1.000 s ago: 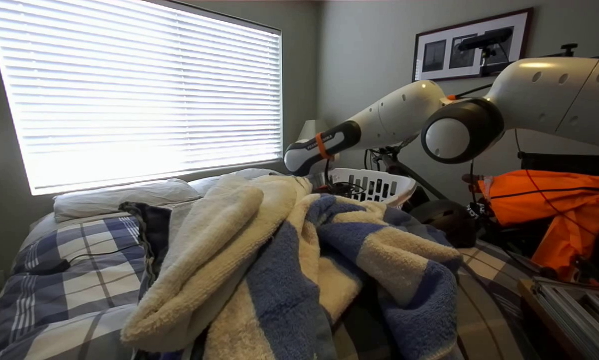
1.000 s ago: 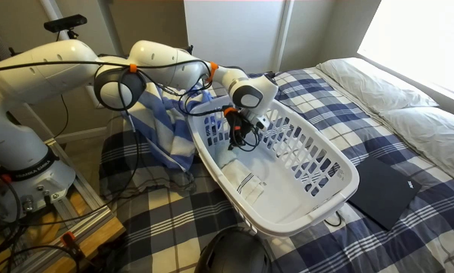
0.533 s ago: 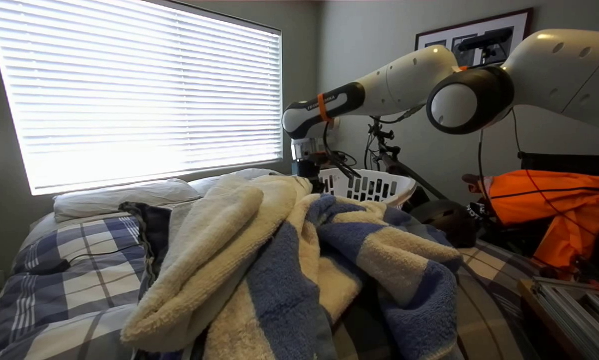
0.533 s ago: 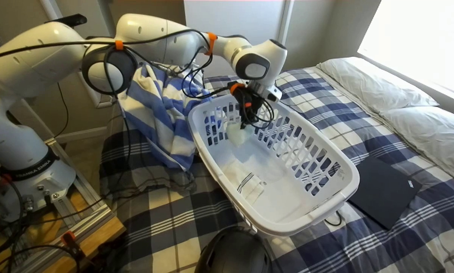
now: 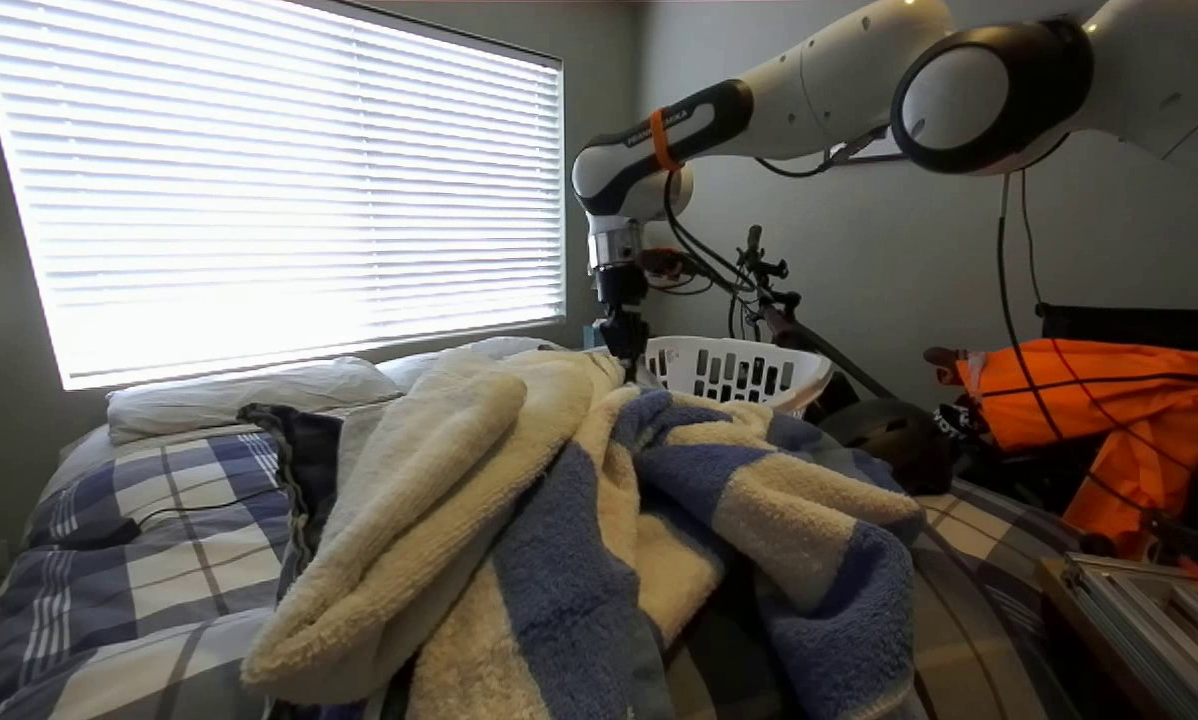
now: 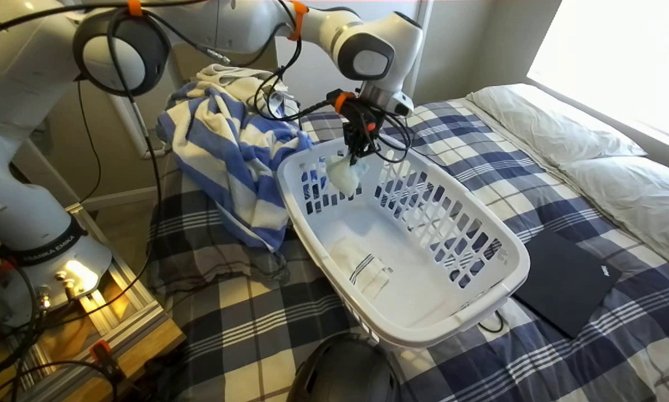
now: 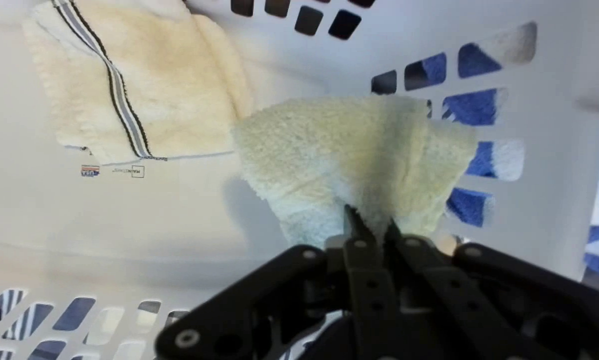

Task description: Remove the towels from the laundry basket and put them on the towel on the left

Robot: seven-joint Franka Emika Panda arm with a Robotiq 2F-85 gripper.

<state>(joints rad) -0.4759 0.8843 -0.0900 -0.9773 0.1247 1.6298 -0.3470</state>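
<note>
Towels (image 6: 344,177) are in three places around the pincer (image 7: 372,219): outside the white laundry basket (image 6: 412,338), on its floor, and in the pincer's own grip. Largest of all, the plaid-covered bed (image 6: 245,329) spreads beneath the pincer and carries the basket. That basket opens directly below the pincer, which is over one end of it, so most of its length stretches away from the pincer. Across the bed, well apart from the pincer, rest white pillows (image 6: 558,120). Just past the basket's end, near the pincer, a blue-and-white striped towel (image 6: 228,134) is heaped outside the wall, and a creamy towel (image 5: 409,530) lies folded over beside it. Well away from the pincer, a flat dark slab (image 6: 566,282) and a black helmet (image 6: 345,371) flank the basket's farthest end. Down below the pincer, off toward the basket's middle, a banded towel (image 7: 154,85) with a grey, dark-edged stripe lies on the floor. Nearest of all, a pale yellowish towel (image 7: 329,145) hangs bunched from the pincer, above that floor. The pincer's fingers (image 7: 369,290) stand nearly together, with a pinch of the yellowish towel caught between the tips.
</note>
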